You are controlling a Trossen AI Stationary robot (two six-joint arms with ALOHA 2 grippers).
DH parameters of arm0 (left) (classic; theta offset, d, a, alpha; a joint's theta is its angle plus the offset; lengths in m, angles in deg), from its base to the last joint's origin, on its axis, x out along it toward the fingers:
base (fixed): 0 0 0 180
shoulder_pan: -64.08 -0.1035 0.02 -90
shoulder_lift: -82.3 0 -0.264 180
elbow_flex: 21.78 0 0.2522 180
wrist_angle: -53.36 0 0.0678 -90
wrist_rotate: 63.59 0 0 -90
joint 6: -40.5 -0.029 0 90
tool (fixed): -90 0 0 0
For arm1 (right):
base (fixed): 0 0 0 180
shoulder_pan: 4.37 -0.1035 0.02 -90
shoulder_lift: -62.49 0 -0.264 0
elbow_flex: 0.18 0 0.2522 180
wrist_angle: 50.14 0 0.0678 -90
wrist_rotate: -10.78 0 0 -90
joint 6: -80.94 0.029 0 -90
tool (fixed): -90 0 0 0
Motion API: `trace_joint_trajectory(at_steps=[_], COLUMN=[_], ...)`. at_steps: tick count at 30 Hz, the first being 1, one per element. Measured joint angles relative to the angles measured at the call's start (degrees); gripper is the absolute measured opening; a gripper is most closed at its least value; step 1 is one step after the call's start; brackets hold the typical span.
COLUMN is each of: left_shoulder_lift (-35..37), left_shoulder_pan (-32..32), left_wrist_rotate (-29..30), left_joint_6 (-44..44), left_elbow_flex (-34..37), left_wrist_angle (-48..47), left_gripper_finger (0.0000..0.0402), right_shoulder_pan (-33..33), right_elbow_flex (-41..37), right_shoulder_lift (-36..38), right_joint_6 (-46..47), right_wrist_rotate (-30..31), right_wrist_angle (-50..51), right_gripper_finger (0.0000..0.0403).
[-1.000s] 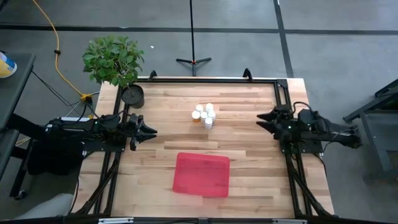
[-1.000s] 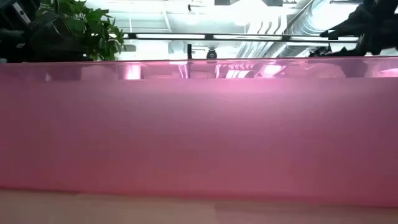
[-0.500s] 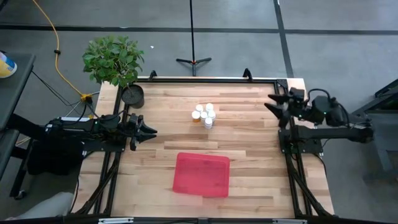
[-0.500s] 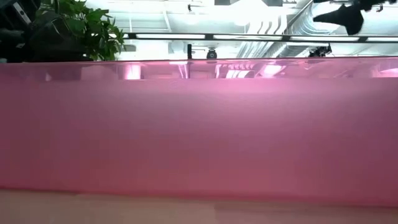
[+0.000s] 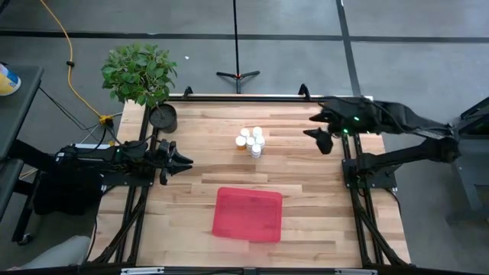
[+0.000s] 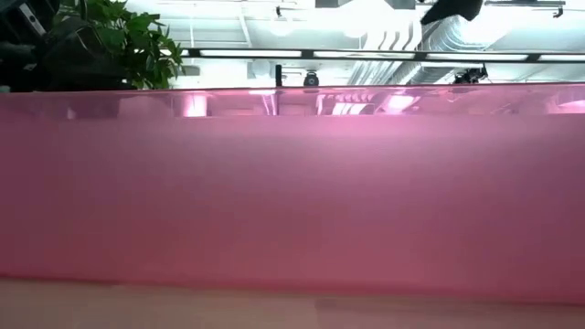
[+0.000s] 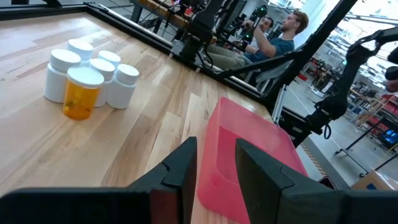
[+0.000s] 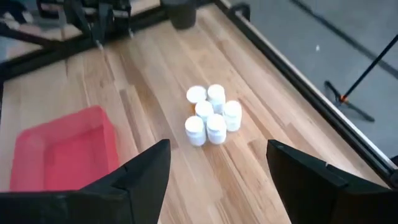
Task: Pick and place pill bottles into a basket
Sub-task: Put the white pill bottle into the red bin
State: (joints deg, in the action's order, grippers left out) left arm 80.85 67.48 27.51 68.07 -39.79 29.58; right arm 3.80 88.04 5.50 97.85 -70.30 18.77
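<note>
The six pill bottles [image 5: 250,141] stood bunched together, touching, on the worktop [image 5: 306,183] toward its far edge, roughly midway between the side edges. The basket [image 5: 247,214] lay apart from them near the front edge, with nothing in it. The right gripper [image 5: 318,128] hung above the worktop near the far right corner, its fingers [image 8: 130,183] spread apart and holding nothing. The left gripper [image 5: 186,161] waited at the left edge, fingers [image 7: 180,174] partly open and holding nothing.

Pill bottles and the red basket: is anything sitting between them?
No. In the high view, only bare wooden table lies between the pill bottles and the red basket.
</note>
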Motion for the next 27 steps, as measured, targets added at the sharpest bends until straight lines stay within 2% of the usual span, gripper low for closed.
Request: trace_joint_trajectory(at_steps=[6,11,20,27], left_shoulder_lift=[0.0,0.0,0.0,0.0], left_shoulder_pan=[0.0,0.0,0.0,0.0], left_wrist_rotate=[0.0,0.0,0.0,0.0], left_joint_6=[0.0,0.0,2.6,2.7], left_elbow_flex=[0.0,0.0,0.0,0.0], left_wrist_angle=[0.0,0.0,0.0,0.0], left_gripper_finger=[0.0145,0.0145,0.0145,0.0145], right_shoulder_pan=[3.7,7.1,9.2,9.1], right_elbow_flex=[10.8,16.7,18.5,18.5], right_shoulder_lift=[-10.9,-18.4,-30.3,-38.1], right_joint_6=[-1.5,-0.1,7.2,12.1], right_wrist_rotate=[-2.1,-4.3,-9.2,-13.1], right_wrist_angle=[7.4,13.0,14.3,8.9], right_gripper_finger=[0.0256,0.0256,0.0256,0.0256])
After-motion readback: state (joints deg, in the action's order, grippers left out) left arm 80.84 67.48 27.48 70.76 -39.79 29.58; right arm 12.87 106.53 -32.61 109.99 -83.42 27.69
